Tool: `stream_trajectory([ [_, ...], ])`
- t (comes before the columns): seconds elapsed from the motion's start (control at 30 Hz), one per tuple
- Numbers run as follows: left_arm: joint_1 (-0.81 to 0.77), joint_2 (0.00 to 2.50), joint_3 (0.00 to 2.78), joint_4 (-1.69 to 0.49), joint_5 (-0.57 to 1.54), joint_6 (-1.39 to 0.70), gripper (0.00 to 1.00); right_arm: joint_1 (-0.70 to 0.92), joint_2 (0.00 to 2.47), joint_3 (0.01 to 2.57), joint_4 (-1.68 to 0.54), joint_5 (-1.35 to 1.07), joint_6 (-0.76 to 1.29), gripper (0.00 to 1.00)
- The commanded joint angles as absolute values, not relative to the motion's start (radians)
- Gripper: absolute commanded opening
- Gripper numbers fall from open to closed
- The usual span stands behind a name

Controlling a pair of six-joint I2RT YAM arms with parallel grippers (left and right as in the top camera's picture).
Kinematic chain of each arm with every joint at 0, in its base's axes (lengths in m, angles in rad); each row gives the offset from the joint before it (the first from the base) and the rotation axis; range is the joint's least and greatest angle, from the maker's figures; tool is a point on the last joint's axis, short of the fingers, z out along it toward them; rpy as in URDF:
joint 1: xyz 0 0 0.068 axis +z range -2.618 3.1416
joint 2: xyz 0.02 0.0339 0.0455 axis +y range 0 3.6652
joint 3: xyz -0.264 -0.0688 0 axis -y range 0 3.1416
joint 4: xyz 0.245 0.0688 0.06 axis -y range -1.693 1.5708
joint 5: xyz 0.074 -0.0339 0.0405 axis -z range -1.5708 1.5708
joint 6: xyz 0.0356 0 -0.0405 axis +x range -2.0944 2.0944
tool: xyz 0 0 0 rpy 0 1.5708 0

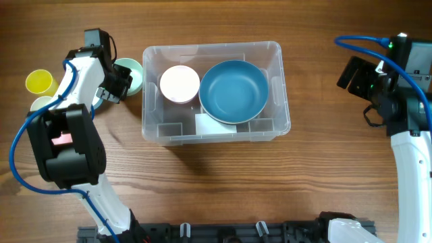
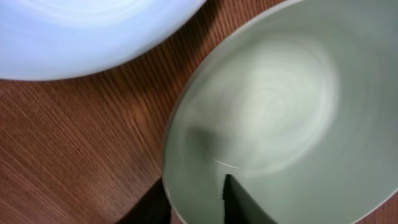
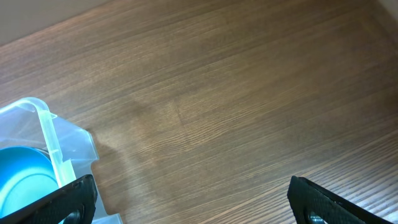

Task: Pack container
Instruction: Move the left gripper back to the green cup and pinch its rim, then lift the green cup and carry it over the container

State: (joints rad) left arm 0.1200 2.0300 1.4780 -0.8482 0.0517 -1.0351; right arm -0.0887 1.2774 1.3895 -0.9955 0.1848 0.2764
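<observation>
Nearest to me the table shows only bare wood, so there is open room along the near side. The container stands in the middle of the table. Inside it a big blue bowl sits on the right, partly covering the white label, and a small pinkish-white bowl sits on the left. Two pieces are packed, then, and they fill most of the floor.

Left of the container some things are not yet in: a pale cup, a yellow cup just beyond it, a pale blue dish and a pale green bowl just beside the container's left wall. I judge the green bowl to be the step in hand. My left hand is down over its near rim, fingers narrow, one inside and one outside. I cannot tell whether they press on it.

The squeeze is on this side. The green bowl has the dish close by on one side and the container wall on the other, so I think it should go straight up before crossing the rim. It will probably have to nest in a bowl already there.

Over on the right my right hand hangs wide and empty above bare table, with the container's corner well to its left and free room all around
</observation>
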Motion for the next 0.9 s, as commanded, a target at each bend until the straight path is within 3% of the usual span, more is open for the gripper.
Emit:
stream_trajectory([
  [0.0, 0.128, 2.041, 1.471, -0.854, 0.064, -1.033, 0.14, -0.091, 1.286, 1.401, -0.995, 0.202, 0.291, 1.00],
  [0.1, 0.128, 2.041, 1.472, -0.852, 0.069, -1.034, 0.04, -0.091, 1.286, 1.401, -0.995, 0.202, 0.291, 1.00],
  [0.47, 0.138, 1.972, 1.475, -0.783, 0.096, -1.028, 0.04, -0.091, 1.286, 1.401, -0.995, 0.202, 0.291, 0.99],
  [0.87, 0.110, 1.602, 1.530, -0.797, -0.014, -0.910, 0.04, -0.091, 1.286, 1.401, -0.995, 0.202, 0.290, 1.00],
])
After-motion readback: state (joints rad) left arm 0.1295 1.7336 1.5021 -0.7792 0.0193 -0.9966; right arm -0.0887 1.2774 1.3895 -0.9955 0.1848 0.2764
